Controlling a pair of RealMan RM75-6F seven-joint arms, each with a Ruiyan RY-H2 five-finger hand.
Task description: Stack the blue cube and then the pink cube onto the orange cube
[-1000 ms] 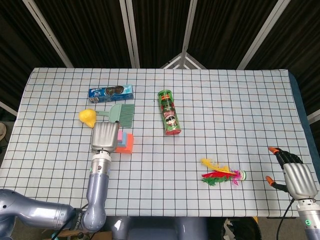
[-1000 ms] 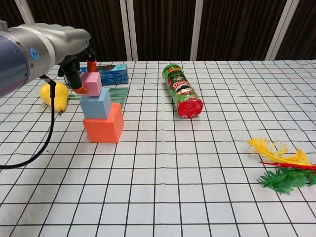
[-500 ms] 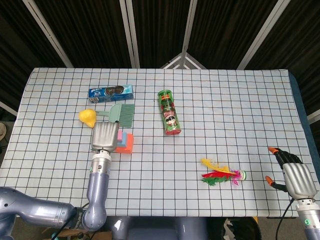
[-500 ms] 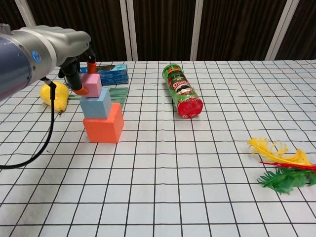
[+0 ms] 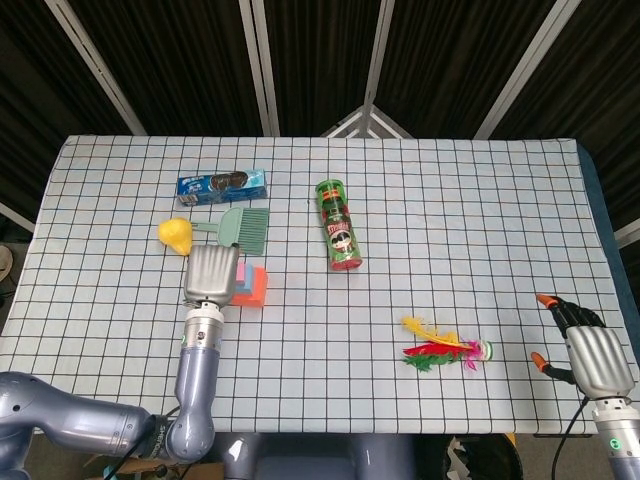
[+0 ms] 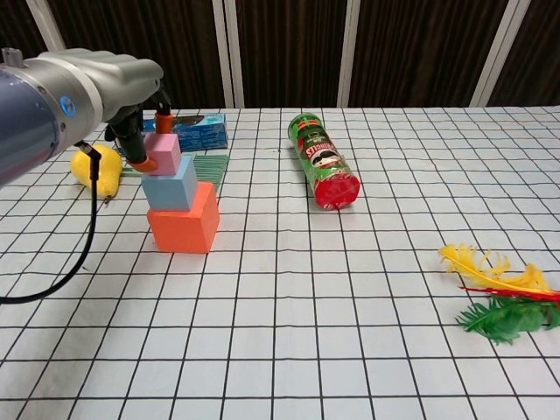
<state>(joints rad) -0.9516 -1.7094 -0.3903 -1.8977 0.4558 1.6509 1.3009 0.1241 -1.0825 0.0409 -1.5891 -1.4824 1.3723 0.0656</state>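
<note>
In the chest view the orange cube (image 6: pixel 184 227) stands on the checkered cloth with the blue cube (image 6: pixel 172 185) on top of it. The pink cube (image 6: pixel 164 150) sits on the blue one, slightly off to the left. My left hand (image 6: pixel 140 131) pinches the pink cube, one orange fingertip at its top and one at its lower left. From the head view the left hand (image 5: pixel 211 275) covers most of the stack; only an edge of each cube (image 5: pixel 258 288) shows. My right hand (image 5: pixel 585 348) hangs at the table's front right edge, fingers apart, holding nothing.
A yellow pear (image 6: pixel 101 171), a green brush (image 6: pixel 208 164) and a blue cookie pack (image 6: pixel 197 131) lie just behind and left of the stack. A green chip can (image 6: pixel 324 162) lies to its right. A feather shuttlecock (image 6: pixel 499 293) lies at front right.
My left hand has barely moved over the stack, still on the pink cube. The right hand has not moved.
</note>
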